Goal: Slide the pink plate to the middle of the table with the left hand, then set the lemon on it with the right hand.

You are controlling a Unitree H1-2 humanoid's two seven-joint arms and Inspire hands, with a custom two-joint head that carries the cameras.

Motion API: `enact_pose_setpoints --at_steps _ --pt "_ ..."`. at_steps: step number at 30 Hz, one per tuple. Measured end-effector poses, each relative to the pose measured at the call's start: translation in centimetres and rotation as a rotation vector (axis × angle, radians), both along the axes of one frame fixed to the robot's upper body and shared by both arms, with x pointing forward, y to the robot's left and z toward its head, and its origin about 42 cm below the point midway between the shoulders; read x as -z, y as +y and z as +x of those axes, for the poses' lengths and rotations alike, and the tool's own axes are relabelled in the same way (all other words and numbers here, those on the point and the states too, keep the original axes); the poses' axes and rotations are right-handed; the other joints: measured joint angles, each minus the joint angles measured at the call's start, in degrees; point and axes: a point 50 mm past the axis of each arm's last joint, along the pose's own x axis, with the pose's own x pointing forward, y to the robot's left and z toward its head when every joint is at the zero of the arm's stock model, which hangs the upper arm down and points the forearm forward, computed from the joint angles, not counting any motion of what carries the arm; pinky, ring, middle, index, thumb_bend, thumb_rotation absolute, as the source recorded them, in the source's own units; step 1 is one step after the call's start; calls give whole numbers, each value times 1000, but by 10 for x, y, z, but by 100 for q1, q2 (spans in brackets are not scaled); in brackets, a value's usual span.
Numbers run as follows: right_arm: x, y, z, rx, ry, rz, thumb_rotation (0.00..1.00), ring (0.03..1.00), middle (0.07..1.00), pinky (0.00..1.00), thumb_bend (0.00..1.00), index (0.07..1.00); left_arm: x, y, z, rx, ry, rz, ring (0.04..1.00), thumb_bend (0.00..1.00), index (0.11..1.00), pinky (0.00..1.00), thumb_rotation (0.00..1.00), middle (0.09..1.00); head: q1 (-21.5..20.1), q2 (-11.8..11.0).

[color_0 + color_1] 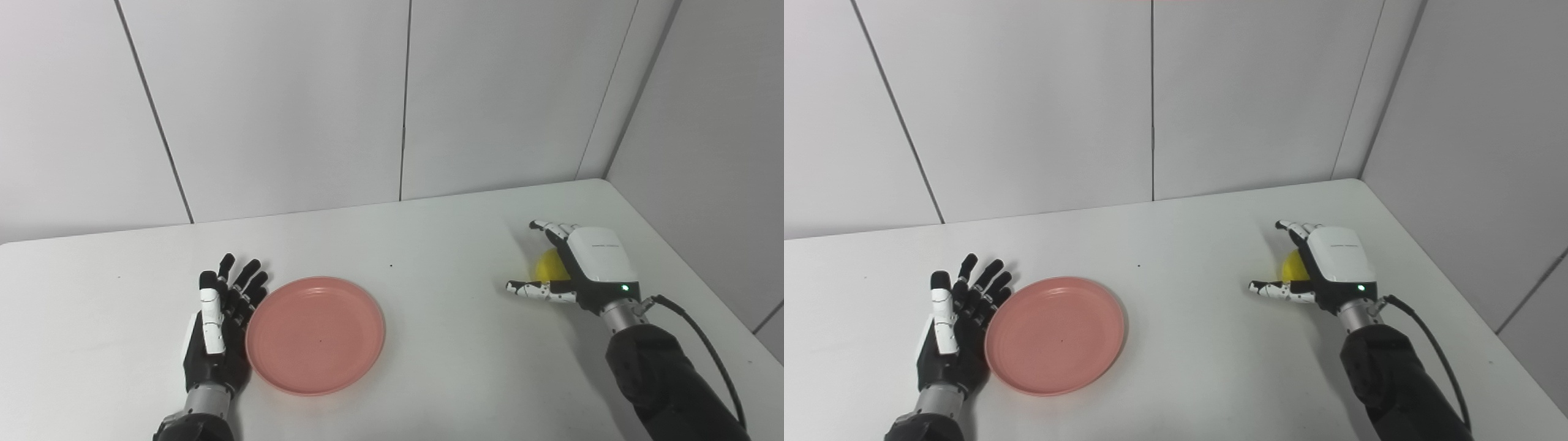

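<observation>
The round pink plate [315,334] lies flat on the white table [429,245], a little left of centre. My left hand [220,318] stands on edge against the plate's left rim, open with its fingers stretched out. On the right side of the table the yellow lemon [549,266] sits under my right hand [579,266]. That hand is open, its fingers arched over the lemon and its thumb stretched out to the left; most of the lemon is hidden by the palm.
The table's right edge [686,269] runs close past my right arm. White wall panels [404,98] rise behind the table's back edge.
</observation>
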Motion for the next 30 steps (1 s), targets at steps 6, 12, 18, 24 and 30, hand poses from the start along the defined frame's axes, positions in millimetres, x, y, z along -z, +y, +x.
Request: enact_pose_setpoints --at_steps 6,12,18,24,30 --pt "9 -6 0 20 35 -3 698 799 805 746 824 787 0 0 0 1 1 0 893 789 979 948 939 895 26 0" --pt "17 -14 2 37 73 -16 701 790 797 722 828 776 0 0 0 1 1 2 893 787 981 951 939 897 44 9" --pt "17 -20 9 48 87 -21 646 712 758 576 814 728 -1 0 0 3 4 3 890 785 977 942 943 893 79 26" --pt "18 -23 16 60 88 9 604 593 646 477 734 641 -2 -1 -1 3 13 8 884 788 981 937 941 885 114 35" --pt "20 -26 24 67 39 63 510 357 436 301 625 474 -2 -1 -1 5 13 9 883 782 982 932 948 882 123 35"
